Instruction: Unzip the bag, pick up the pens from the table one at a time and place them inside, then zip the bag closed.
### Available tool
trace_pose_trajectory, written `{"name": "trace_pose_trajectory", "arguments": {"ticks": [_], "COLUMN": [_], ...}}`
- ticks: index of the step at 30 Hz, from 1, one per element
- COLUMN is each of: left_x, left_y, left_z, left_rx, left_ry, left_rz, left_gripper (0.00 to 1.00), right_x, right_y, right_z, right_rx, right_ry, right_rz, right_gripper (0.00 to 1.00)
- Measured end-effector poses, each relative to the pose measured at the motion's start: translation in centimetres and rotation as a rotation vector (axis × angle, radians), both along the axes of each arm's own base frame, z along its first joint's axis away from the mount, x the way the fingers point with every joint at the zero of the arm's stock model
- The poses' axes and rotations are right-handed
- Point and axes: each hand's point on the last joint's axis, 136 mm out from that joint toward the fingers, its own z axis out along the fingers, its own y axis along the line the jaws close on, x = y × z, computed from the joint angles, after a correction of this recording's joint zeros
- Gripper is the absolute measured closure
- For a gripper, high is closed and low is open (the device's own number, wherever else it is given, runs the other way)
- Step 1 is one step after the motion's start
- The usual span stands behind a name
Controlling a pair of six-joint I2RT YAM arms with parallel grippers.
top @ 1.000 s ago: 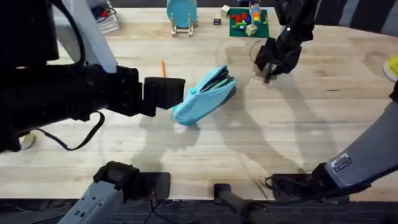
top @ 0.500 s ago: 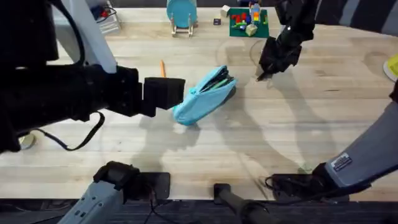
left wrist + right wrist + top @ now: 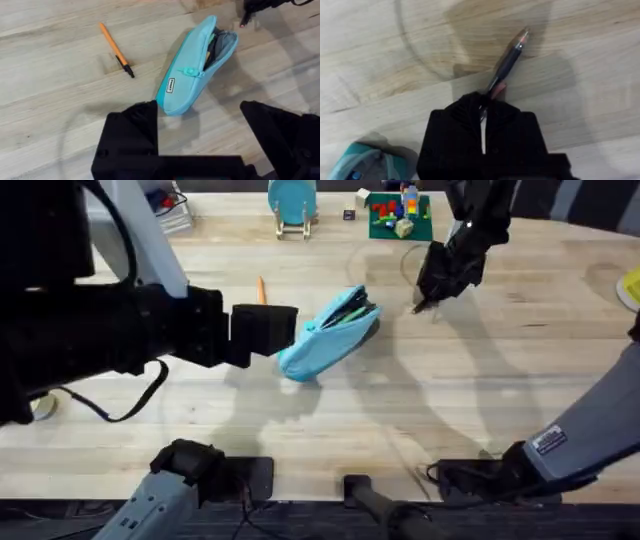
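No higher than a second ago, the right gripper (image 3: 432,292) is clamped on the black pen (image 3: 509,56), which juts stiffly ahead of its fingers — light, slick, best pinched mid-barrel. Beside it sits the unzipped bag (image 3: 330,333), soft and floppy. Left of the bag, the left gripper (image 3: 200,127) gapes wide, empty — the orange pen (image 3: 115,49) nearby.

Count: one light-blue bag (image 3: 328,333) mid-desk, unzipped. Two pens: one orange pen (image 3: 115,50) lying on the desk (image 3: 420,410) left of the bag, one black pen (image 3: 507,60) clamped in my right pincer (image 3: 428,292). Two pincers, with my left pincer (image 3: 200,145) spread wide.
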Motion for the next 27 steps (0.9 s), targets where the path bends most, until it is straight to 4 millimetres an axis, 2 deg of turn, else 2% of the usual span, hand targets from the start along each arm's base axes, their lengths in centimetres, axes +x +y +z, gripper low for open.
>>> {"name": "trace_pose_trajectory", "arguments": {"ticks": [6,10,18,24,27], "left_x": [0.0,0.0,0.0,0.0,0.0], "left_y": [0.0,0.0,0.0,0.0,0.0], "left_z": [0.0,0.0,0.0,0.0,0.0], "left_rx": [0.0,0.0,0.0,0.0,0.0], "left_ry": [0.0,0.0,0.0,0.0,0.0], "left_rz": [0.0,0.0,0.0,0.0,0.0], "left_gripper": [0.005,0.005,0.006,0.006,0.005], "right_x": [-1.4,-0.9,2.6,5.0,5.9], "right_y": [-0.8,-1.7,-2.0,-1.6,-0.7], "right_z": [0.8,3.4,11.7,14.4,15.6], "right_rx": [-0.045,-0.101,-0.182,-0.262,-0.281], "right_ry": [0.043,-0.025,-0.287,-0.411,-0.474], "right_rz": [0.116,0.172,0.332,0.538,0.676], "right_gripper": [0.968,0.967,0.968,0.968,0.968]}}
